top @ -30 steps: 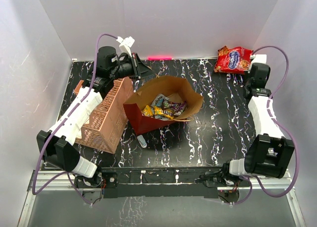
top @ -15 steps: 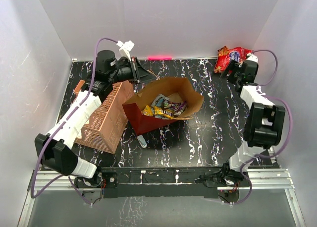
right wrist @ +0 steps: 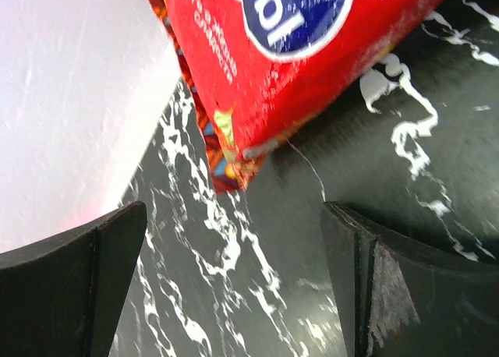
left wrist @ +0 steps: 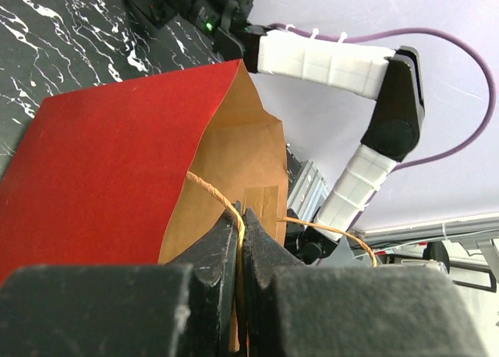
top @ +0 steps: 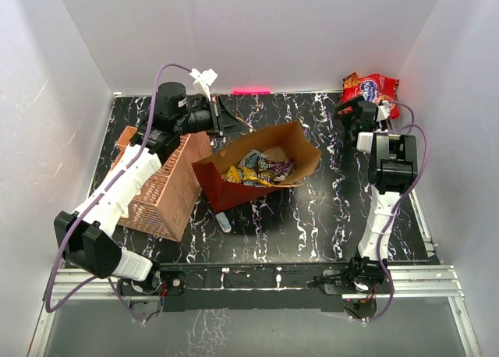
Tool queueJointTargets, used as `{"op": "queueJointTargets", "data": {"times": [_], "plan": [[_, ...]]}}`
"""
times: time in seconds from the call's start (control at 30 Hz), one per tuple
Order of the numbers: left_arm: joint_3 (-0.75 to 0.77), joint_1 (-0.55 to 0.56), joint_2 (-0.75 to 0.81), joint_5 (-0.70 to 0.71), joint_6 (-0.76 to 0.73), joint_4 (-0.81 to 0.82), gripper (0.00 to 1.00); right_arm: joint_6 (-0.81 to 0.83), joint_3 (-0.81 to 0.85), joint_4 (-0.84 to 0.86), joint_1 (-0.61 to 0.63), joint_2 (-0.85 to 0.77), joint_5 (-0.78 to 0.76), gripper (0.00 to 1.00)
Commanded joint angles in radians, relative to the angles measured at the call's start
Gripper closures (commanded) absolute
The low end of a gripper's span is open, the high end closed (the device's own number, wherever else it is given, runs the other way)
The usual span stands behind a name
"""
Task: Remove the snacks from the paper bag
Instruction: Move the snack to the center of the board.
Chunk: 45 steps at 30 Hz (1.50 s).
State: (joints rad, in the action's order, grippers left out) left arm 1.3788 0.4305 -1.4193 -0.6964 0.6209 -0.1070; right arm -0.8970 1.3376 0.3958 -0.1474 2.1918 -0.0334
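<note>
- Status of left gripper point(left wrist: 240, 217): I read the jaws as fully closed, pinching the thin twisted paper loop handle point(left wrist: 210, 190) at the rim of the large dark red paper shopping bag point(left wrist: 101, 178).
- Bag position: the bag lies tipped on the black white-veined marbled table point(top: 335, 209), mid-field. Its mouth faces up toward the top camera and its brown kraft inside shows. Its left side is just beside the salmon-pink lattice plastic organizer point(top: 168, 189).
- Bag contents: small candy packets point(top: 257, 170) in yellow, purple, brown and silver-blue sit heaped inside the bag.
- Status of right gripper point(right wrist: 234, 217): I see the fingers spread wide with nothing held. Only bare table shows in the gap.
- Large shiny red cookie bag with blue logo point(right wrist: 312, 53): it is outside the paper bag, at the far right corner of the table near the white wall. It lies just ahead of the right fingertips, apart from them.
- Small white-blue item point(top: 224, 222): it rests on the table just in front of the bag's near corner.
</note>
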Motion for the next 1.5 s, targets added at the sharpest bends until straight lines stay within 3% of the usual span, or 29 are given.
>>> {"op": "queueJointTargets", "data": {"times": [0.0,0.27,0.4,0.57,0.6,0.73,0.87,1.2,1.4,1.47], "plan": [[0.019,0.008,0.072,-0.028,0.003,-0.022,1.0,-0.185,0.128,0.059,-0.003,0.073,-0.106,0.04],[0.061,0.008,0.066,-0.006,-0.013,-0.076,1.0,-0.39,0.328,-0.136,-0.002,0.237,-0.175,0.14],[0.075,0.008,0.063,-0.005,-0.015,-0.091,1.0,-0.43,0.349,-0.181,-0.004,0.258,-0.189,0.41],[0.073,0.01,0.056,-0.009,-0.012,-0.081,1.0,-0.335,0.25,-0.109,-0.005,0.194,-0.173,0.9],[0.07,0.01,0.056,-0.009,-0.01,-0.075,1.0,-0.314,0.222,-0.089,-0.009,0.173,-0.145,0.92],[0.066,0.01,0.056,-0.014,-0.007,-0.056,1.0,-0.226,0.065,0.003,-0.026,0.066,-0.037,0.92],[0.06,0.01,0.044,-0.011,-0.01,-0.047,1.0,-0.122,-0.172,0.044,-0.031,-0.146,0.036,0.93],[0.02,0.01,0.046,-0.044,-0.095,0.005,1.0,0.16,-0.708,-0.066,-0.05,-0.721,0.125,0.93],[-0.054,0.011,0.102,-0.105,-0.111,0.128,1.0,0.324,-0.807,-0.228,-0.057,-0.951,0.029,0.91],[-0.106,0.011,0.122,-0.133,-0.088,0.217,1.0,0.371,-0.792,-0.316,-0.064,-0.971,0.027,0.8]]}}
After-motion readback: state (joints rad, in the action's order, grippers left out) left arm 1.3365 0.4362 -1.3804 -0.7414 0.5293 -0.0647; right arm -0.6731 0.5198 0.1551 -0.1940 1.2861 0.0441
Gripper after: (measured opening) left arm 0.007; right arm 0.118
